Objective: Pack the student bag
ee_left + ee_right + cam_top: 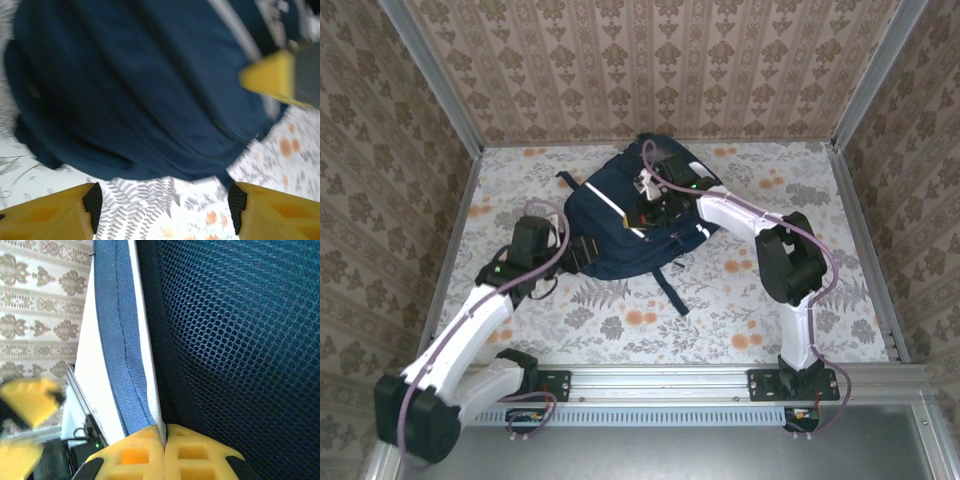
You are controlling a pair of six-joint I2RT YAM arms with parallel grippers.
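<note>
Right wrist: student bag point(240, 330) mesh against right tool point(164, 434)

**Bg only: cloth, walls, frame**

Tbl cover point(620, 320): white cloth w/ grey fern + orange flower print, spans mid frame in top view. Same print along bottom edge of left wrist view.
Back wall point(660, 70): beige damask wallpaper across top of frame. Left side wall point(370, 200) and right side wall point(920, 220) have same paper. It's also upper left in right wrist view.
Alu posts, left post point(435, 75) and right post point(880, 70), run diag from top corners down to cloth's far corners.
Slotted alu rail point(660, 385) across bottom, grey panel point(720, 450) below it.
</note>
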